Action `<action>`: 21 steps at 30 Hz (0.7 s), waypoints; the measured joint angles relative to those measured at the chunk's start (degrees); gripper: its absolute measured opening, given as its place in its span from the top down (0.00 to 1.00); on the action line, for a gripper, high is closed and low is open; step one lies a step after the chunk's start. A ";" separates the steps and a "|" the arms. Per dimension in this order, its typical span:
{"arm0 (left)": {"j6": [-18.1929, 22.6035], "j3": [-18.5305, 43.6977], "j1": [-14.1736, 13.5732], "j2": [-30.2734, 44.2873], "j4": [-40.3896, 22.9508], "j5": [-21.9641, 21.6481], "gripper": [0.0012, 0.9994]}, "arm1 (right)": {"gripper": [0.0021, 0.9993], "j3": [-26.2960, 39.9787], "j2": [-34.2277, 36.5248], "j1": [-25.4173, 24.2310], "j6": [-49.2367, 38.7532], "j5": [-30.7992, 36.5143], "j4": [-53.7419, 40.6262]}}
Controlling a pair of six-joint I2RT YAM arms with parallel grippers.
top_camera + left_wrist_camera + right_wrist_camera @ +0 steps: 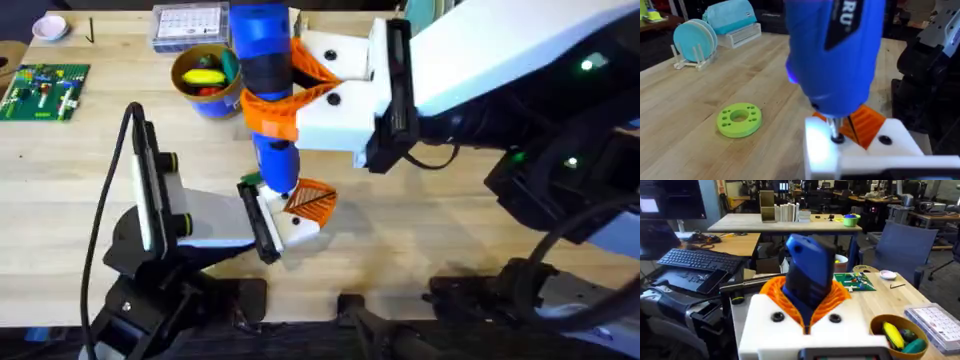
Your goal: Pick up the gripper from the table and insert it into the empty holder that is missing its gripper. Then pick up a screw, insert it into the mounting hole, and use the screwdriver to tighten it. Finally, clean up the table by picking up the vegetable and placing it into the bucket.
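Clamped upright between right gripper's point(300, 95) orange ribbed jaws: thick blue pen-shaped electric screwdriver point(265, 80). Bit seated in white blocky plastic holder's point(855, 150) mounting hole point(837, 138), apparently for tightening. Left gripper state: closed.

Blue screwdriver point(265, 80), orange ribbed gripper point(312, 202), white holder point(300, 230), lime-green disc point(739, 119).

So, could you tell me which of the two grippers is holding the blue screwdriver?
The right gripper: its orange pads clamp the screwdriver upright, bit down on the holder. The left gripper sits low and bears the holder instead.
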 joint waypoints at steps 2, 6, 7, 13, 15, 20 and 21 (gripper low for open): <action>-0.02 0.00 0.00 0.00 0.00 0.00 1.00 | 0.98 0.00 0.00 0.00 0.04 0.00 0.00; 0.00 0.00 0.00 -0.02 0.02 0.00 1.00 | 0.98 0.00 0.00 0.00 0.68 0.00 -0.02; 0.00 0.00 0.00 0.00 0.00 0.00 1.00 | 0.98 0.00 -0.01 0.00 0.86 0.00 -0.02; -0.02 0.00 0.00 0.00 0.00 0.00 1.00 | 0.98 0.00 -0.04 0.00 1.08 0.00 -0.49; -0.02 0.00 0.00 0.00 0.00 0.00 1.00 | 0.98 0.00 -0.07 0.00 1.09 0.02 -0.92; 0.00 0.00 0.00 -0.01 0.00 0.00 1.00 | 0.98 0.00 -0.38 0.00 0.88 0.01 -1.96; -0.02 0.00 0.00 -0.02 0.00 0.00 1.00 | 0.98 0.00 -0.39 0.00 0.73 0.00 -2.07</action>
